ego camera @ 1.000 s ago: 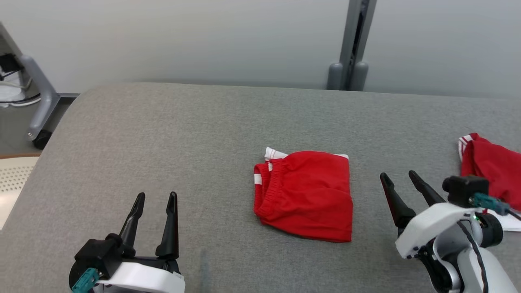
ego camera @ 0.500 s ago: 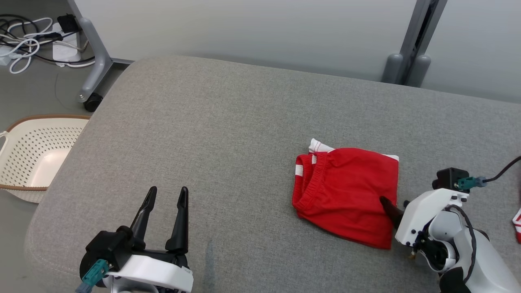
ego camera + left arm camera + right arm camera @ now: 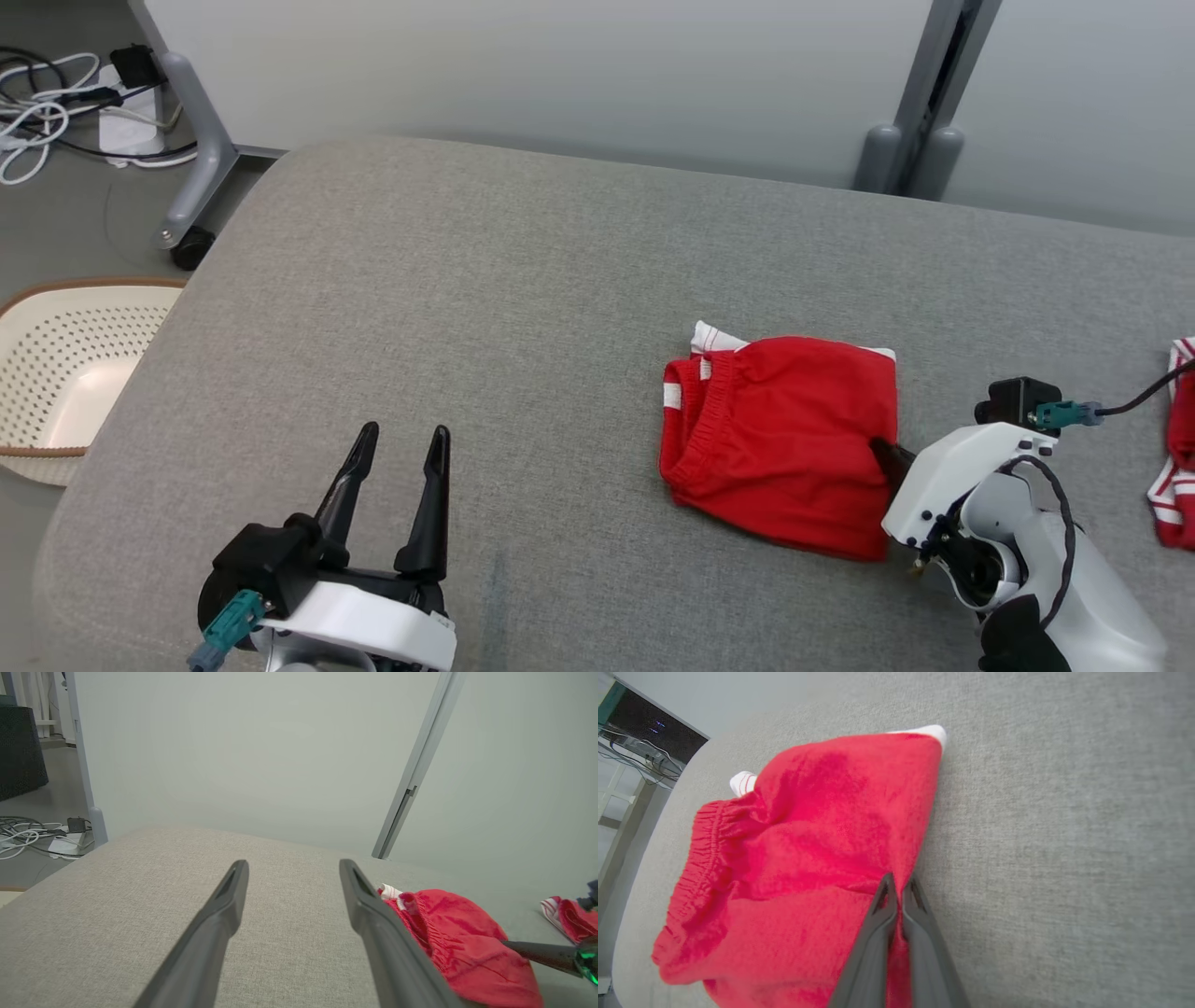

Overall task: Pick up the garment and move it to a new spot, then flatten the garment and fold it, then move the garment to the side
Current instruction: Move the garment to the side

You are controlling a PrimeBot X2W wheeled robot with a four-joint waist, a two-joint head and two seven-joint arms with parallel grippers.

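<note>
Your right gripper (image 3: 899,882) is clenched on the right edge of the folded red garment (image 3: 780,439). Your left gripper (image 3: 404,431) hangs released above the grey cushion (image 3: 467,299), well apart.

A grey fabric-covered counter (image 3: 523,308) is backed by a pale wall (image 3: 560,65), against which a grey post (image 3: 920,93) is set. On the floor beside the counter's left corner, a cream perforated basket (image 3: 65,364) with a brown rim is placed. Beyond it, white and black cables (image 3: 37,121) are tangled near a grey castered leg (image 3: 198,168). Another red-and-white cloth (image 3: 1178,448) is laid at the counter's far right.
</note>
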